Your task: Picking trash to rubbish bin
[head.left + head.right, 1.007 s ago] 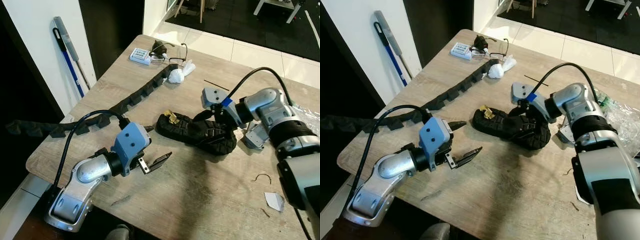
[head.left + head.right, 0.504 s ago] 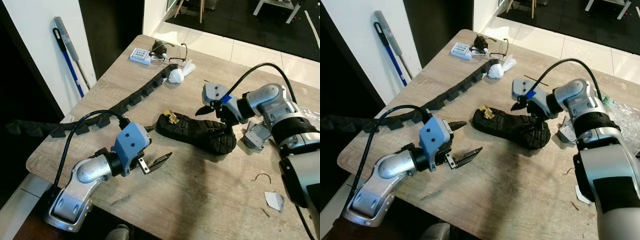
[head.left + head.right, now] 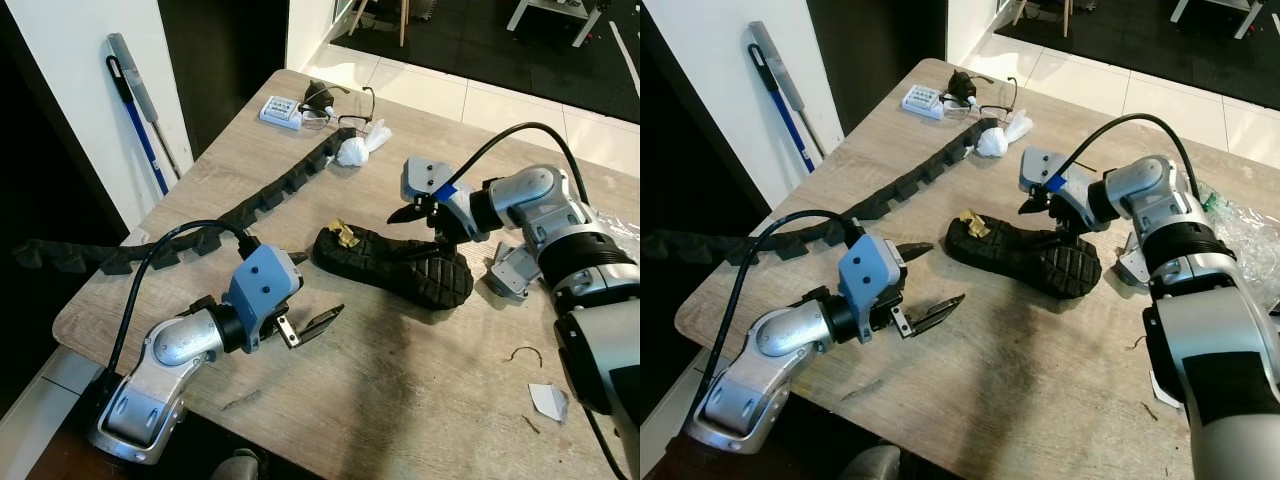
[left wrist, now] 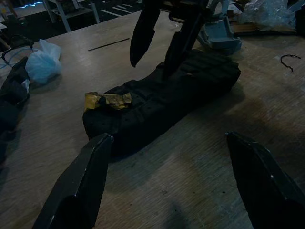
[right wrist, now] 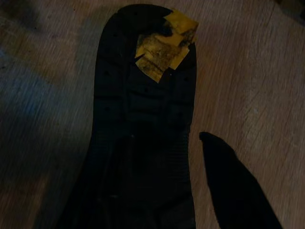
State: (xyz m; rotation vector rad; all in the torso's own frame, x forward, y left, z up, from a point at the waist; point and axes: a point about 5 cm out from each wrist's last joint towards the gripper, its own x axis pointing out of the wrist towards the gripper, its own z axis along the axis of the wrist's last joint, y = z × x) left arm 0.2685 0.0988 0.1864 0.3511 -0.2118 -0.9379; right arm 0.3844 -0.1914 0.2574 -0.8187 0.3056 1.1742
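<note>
A black shoe sole [image 3: 395, 262] lies flat, tread up, in the middle of the wooden table [image 3: 400, 400]. A crumpled yellow scrap [image 3: 346, 236] rests on its toe end, also visible in the right wrist view [image 5: 164, 45]. My right gripper [image 3: 418, 225] hovers just over the sole's middle, open, one finger [image 4: 183, 38] reaching down to the tread. My left gripper [image 3: 320, 283] stands open low over the table, a short way left of the toe, holding nothing. A white crumpled bag [image 3: 358, 148] lies farther back.
A black cable chain [image 3: 250, 205] runs from the table's back to its left edge. Glasses [image 3: 345, 105] and a white box [image 3: 280, 112] sit at the far corner. A grey part [image 3: 512, 272], clear plastic [image 3: 620, 225], a wire hook [image 3: 525, 353] and a paper scrap [image 3: 548, 400] lie at right.
My right gripper has risen and shifted toward the sole's toe. The sole still lies flat. The left arm stayed still.
</note>
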